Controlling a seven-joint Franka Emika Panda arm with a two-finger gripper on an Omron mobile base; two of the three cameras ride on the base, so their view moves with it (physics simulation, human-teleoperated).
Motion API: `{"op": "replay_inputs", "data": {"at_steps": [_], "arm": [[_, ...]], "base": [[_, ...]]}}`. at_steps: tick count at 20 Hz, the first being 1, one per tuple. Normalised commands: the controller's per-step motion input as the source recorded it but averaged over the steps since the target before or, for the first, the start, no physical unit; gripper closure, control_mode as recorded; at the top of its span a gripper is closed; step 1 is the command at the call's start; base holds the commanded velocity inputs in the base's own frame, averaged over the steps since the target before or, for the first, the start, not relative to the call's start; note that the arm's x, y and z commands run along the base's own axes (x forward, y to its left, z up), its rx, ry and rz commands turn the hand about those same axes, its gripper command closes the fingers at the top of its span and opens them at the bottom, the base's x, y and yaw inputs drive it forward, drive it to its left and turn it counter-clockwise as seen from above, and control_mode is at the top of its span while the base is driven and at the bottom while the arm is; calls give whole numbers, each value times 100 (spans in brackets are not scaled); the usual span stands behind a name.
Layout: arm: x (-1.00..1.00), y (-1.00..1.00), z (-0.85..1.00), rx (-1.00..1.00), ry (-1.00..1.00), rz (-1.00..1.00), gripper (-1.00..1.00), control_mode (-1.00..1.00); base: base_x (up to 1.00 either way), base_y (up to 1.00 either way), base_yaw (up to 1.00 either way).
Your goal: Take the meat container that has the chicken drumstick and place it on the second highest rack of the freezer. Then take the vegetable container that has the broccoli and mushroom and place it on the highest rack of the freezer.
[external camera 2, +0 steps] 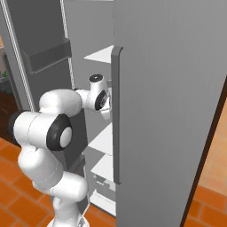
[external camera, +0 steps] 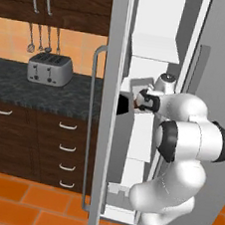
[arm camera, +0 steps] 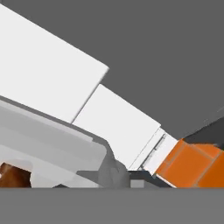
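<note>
A: Hand view, gripper state?
B: Gripper (external camera: 139, 99) clamped on the grey meat container (arm camera: 52, 144); chicken drumstick (arm camera: 13, 175) lies inside it.

A: Location?
B: Inside the open freezer (external camera: 107, 109), container held level above a white shelf (external camera: 140, 138).

A: Surroundings?
B: Orange tile floor (external camera: 18, 197), dark counter (external camera: 17, 84) with toaster (external camera: 50, 69). Arm reaches forward, elbow bent.

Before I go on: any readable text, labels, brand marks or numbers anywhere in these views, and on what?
None readable. The freezer, its door, the toaster and the container held by the gripper show no lettering or numbers.
</note>
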Motion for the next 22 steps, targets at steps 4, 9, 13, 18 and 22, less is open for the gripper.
{"op": "replay_inputs", "data": {"at_steps": [4, 9, 13, 18, 22], "arm": [[96, -1, -16, 0, 0, -6, 100, -100], [100, -42, -31, 3, 0, -5, 100, -100], [100, -31, -24, 5, 0, -6, 100, -100], [62, -1, -4, 1, 0, -7, -100, -100], [-54, -3, -2, 0, -25, -4, -100, -100]], "base": [[0, 0, 0], [0, 0, 0], [0, 0, 0], [0, 0, 0], [0, 0, 0]]}}
